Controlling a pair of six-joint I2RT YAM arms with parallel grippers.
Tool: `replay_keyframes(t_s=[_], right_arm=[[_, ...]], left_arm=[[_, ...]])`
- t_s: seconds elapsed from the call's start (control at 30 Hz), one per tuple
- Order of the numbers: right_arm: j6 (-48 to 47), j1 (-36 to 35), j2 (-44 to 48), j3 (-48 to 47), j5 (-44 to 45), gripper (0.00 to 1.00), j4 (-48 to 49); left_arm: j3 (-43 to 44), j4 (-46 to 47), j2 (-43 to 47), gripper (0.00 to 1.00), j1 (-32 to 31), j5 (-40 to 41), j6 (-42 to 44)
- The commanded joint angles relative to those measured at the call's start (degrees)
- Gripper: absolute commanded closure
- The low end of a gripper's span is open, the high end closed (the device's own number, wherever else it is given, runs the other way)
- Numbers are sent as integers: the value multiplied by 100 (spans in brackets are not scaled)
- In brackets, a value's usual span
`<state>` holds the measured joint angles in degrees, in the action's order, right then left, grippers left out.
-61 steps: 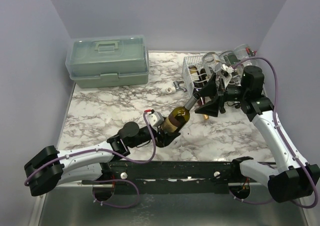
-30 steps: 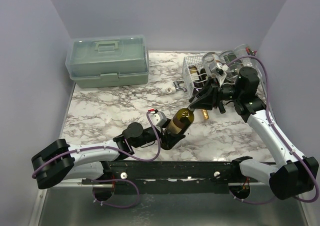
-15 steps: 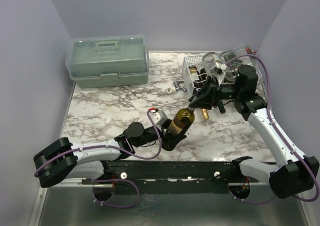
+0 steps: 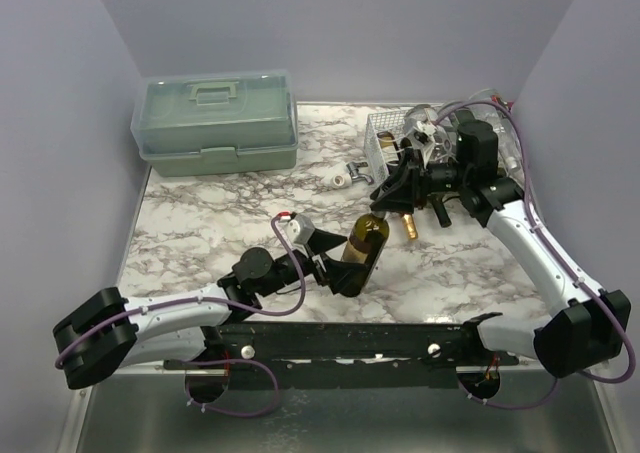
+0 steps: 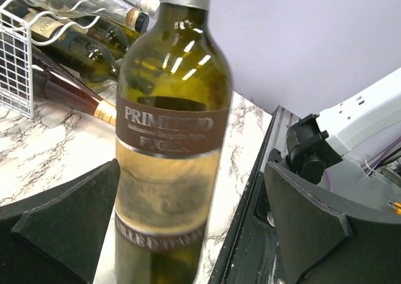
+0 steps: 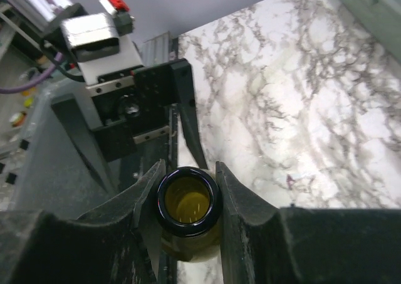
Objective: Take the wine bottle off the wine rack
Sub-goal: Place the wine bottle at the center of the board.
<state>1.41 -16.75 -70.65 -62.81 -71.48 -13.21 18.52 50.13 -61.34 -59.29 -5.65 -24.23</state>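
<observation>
Since right fingers (image 6: 145, 193) pinch the wine bottle (image 4: 362, 243) at its mouth, it shouldn't tip | left fingers (image 5: 69, 224) gaping wide, holding nothing | bottle's off the wine rack (image 4: 385, 138) already

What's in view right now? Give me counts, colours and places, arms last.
wine bottle: one, olive-green glass with a brown label, mid-table, tilted, clear of the rack
wine rack: one, white wire, back right
bottles in the rack: several, dark and clear, exact count unclear
toolbox: one, pale green, back left, lid shut
small metal object: one, silver, on the table left of the rack
table: one, white and grey marble pattern
left gripper: one, black, open, fingers either side of the wine bottle's body, not touching
right gripper: one, black, shut on the wine bottle's neck
</observation>
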Motion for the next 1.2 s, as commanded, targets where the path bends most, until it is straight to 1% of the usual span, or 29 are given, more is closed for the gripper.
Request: replay_keyframes(t_s=[0.0, 0.07, 0.13, 0.2, 0.33, 0.43, 0.63, 0.73, 0.9, 0.93, 1.03, 1.17], right_arm=[[-479, -127, -159, -515, 452, 100, -48], [-645, -229, -313, -755, 591, 100, -229], [-776, -313, -475, -1008, 732, 100, -366], [-846, -384, -634, -1230, 859, 100, -423], [-934, -574, -961, -1641, 1181, 100, -463], [-958, -747, -1217, -1966, 1495, 100, -446], [-906, -957, -1897, -2841, 2083, 100, -392], [-988, -979, -2302, -3512, 2296, 100, -521], [-1125, -979, -3060, -4658, 2704, 100, -775], [-1118, -979, -3204, -4827, 2774, 100, -779], [-1043, -979, -3594, -5430, 3006, 100, -776], [-914, -979, -4125, -6124, 3375, 100, -710]], left_arm=[[-2, -472, 579, 1, 199, 132, -220], [254, -1668, 944, 1, 482, 117, -283], [546, -2738, 1329, 1, 946, -85, -359], [780, -3548, 1666, 1, 1455, -270, -346], [1186, -4731, 2296, 1, 2024, -346, 58], [1605, -5619, 2592, 1, 2247, -250, 451], [2625, -7185, 2616, 1, 2518, 9, 1460], [2841, -7578, 2573, 1, 2583, 228, 1901], [2732, -7696, 2558, 1, 2685, 513, 2321], [2659, -7656, 2575, 1, 2699, 519, 2359], [2314, -7430, 2674, 1, 2729, 862, 2396], [1851, -7029, 2926, 1, 2793, 952, 2600]])
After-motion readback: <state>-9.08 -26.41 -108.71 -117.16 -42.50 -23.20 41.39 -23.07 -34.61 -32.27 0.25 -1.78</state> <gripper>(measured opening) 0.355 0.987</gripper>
